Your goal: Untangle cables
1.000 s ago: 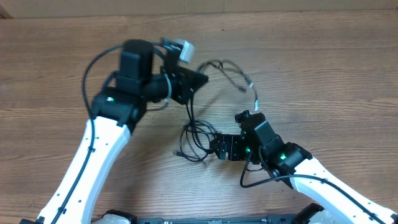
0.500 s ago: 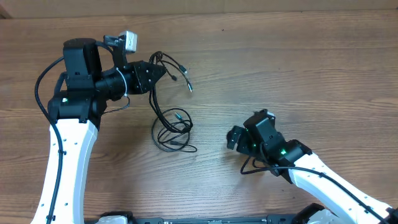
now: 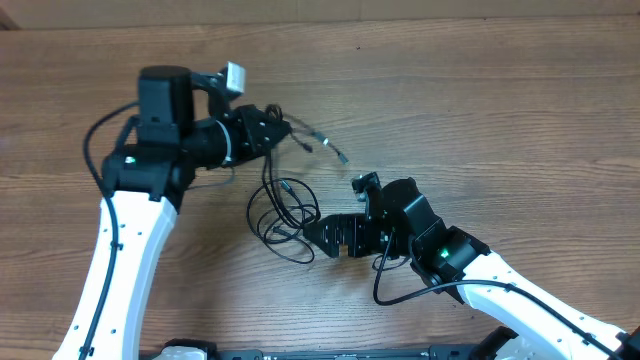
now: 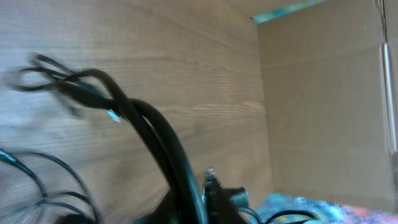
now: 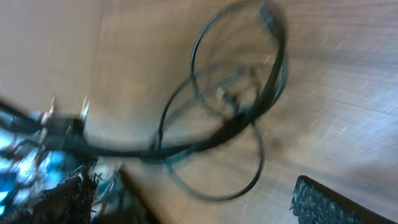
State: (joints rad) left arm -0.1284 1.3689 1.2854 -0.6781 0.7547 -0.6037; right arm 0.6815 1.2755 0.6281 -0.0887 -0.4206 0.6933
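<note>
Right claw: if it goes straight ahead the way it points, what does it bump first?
Probably the looped cables on the table, right in front of the open right claw. Its height is hard to judge, so it might skim just over them.

Table point(image 3: 500, 120): brown wood grain, matt, smooth. Cables point(image 3: 285, 215): thin black cord, slight sheen, with small silver-grey metallic tips. Left arm point(image 3: 118, 270) and right arm point(image 3: 530, 300): shells of white, smooth, glossy plastic. Far wall point(image 4: 323, 106): brown cardboard, matt.
</note>
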